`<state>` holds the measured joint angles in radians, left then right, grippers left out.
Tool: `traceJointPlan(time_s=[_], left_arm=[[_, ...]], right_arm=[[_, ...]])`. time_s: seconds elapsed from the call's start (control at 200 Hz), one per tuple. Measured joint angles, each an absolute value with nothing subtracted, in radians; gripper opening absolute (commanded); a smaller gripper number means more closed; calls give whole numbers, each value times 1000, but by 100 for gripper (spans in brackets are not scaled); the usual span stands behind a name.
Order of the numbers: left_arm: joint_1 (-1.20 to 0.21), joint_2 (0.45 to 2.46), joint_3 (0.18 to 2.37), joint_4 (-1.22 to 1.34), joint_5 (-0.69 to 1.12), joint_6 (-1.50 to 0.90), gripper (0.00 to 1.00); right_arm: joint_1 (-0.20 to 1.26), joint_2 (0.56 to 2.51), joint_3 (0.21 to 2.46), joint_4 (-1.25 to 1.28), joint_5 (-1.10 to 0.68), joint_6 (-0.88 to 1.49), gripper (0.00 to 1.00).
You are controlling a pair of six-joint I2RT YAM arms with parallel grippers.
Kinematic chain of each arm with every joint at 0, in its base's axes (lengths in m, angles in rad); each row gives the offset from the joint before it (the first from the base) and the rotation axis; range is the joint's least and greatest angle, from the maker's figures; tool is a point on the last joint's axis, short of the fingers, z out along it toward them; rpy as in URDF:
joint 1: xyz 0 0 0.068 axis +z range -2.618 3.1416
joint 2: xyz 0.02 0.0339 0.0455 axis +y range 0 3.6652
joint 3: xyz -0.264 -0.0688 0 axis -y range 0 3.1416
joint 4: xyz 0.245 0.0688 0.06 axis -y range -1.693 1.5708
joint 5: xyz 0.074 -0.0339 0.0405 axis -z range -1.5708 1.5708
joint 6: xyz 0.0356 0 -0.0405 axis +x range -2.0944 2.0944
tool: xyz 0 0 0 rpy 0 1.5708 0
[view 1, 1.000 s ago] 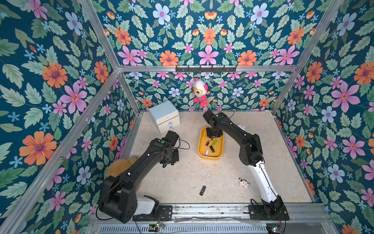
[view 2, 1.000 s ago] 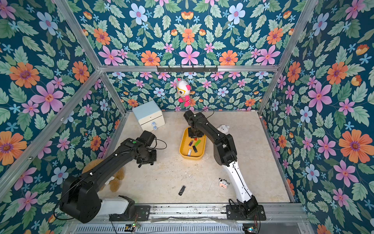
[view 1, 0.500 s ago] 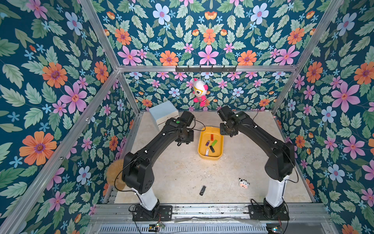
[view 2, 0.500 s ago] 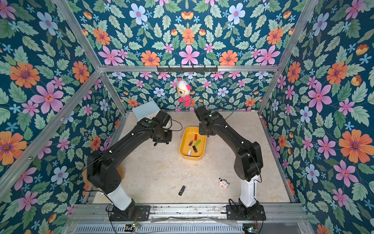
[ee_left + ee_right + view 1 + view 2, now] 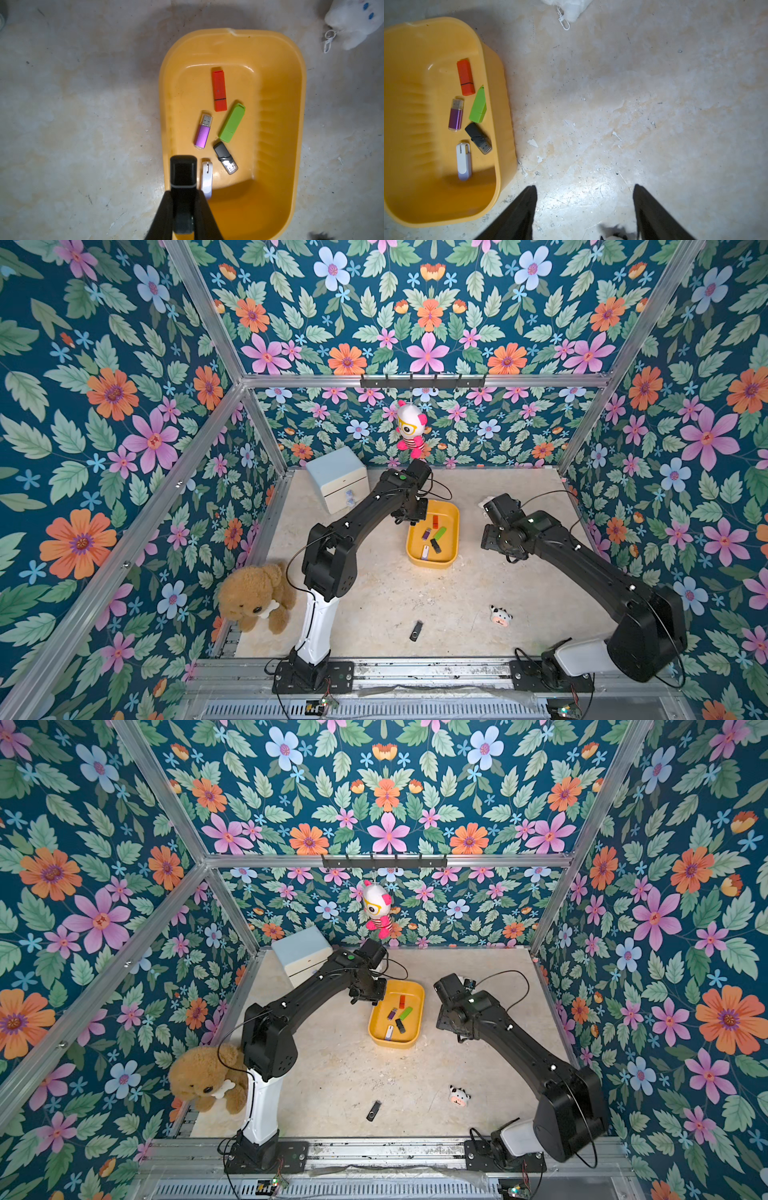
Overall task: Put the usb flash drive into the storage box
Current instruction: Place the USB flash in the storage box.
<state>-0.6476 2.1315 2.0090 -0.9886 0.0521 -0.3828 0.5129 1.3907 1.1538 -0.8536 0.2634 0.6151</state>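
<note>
At left, the left gripper is clamping a black usb flash drive over the rim of the shallow yellow plastic storage box. Release is pending. Five drives are lying inside, and another black drive is lying on the tabletop. At right, the right gripper is standing wide, empty.

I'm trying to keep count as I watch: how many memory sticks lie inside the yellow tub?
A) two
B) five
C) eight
B: a red stick, a green stick, a purple stick, a black stick and a white stick lie in the yellow tub; a sixth stick is clamped in the left claw.
</note>
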Motion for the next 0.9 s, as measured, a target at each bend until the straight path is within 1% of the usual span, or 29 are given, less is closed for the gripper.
traceJointPlan(time_s=[0.325, 0.575, 0.899], left_arm=[[-665, 2307, 2192, -994, 43, -361, 0], [-678, 2371, 2215, -988, 7, -357, 0], [-692, 2430, 2243, -976, -59, -342, 0]], right_arm=[[506, 1250, 1066, -842, 264, 661, 84], [506, 1190, 1024, -847, 262, 665, 85], [506, 1171, 985, -847, 255, 672, 86]])
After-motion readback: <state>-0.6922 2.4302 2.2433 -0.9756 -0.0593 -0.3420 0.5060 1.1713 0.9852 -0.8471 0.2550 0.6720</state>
